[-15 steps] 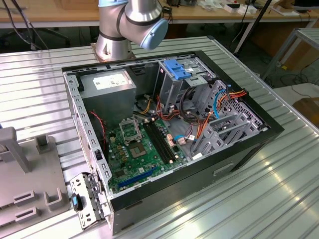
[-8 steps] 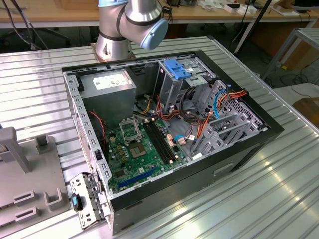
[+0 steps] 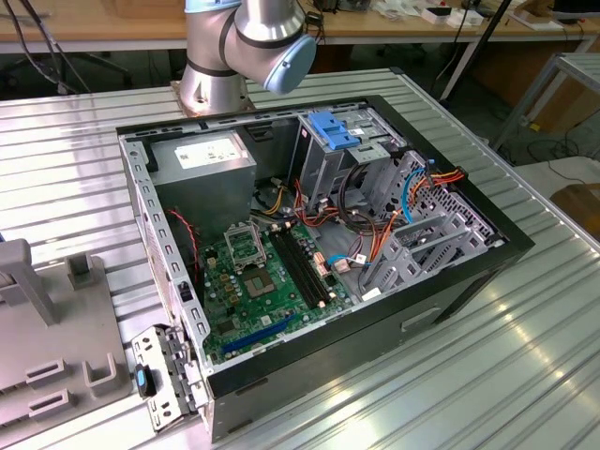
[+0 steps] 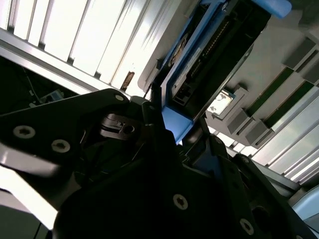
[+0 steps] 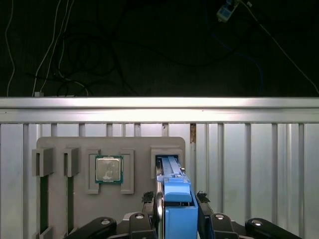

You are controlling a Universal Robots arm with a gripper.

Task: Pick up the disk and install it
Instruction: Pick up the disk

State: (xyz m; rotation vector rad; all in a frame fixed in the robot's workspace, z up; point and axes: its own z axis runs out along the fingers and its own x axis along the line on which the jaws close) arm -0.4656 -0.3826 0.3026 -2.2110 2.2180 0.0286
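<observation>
The disk point(image 5: 175, 195) stands on edge, seen end-on, with its light-blue rail bracket facing the camera. Its far end sits at a slot of the grey holder plate point(image 5: 139, 194). In the second wrist view the disk point(image 4: 212, 47) shows its dark underside and connector, framed by the blue bracket. My gripper point(image 5: 176, 211) has its black fingers point(image 5: 148, 199) pressed against both sides of the bracket, shut on the disk. The gripper point(image 4: 172, 127) holds the bracket's near end in the second wrist view too.
An open computer case point(image 3: 506, 246) lies on the ribbed metal table point(image 3: 525, 366), with a motherboard point(image 3: 262, 272), a power-supply box point(image 3: 202, 155) and a metal drive cage with a blue latch point(image 3: 333, 128). A processor chip point(image 5: 108, 169) rests in the holder plate. The arm's base point(image 3: 220, 66) stands behind the case.
</observation>
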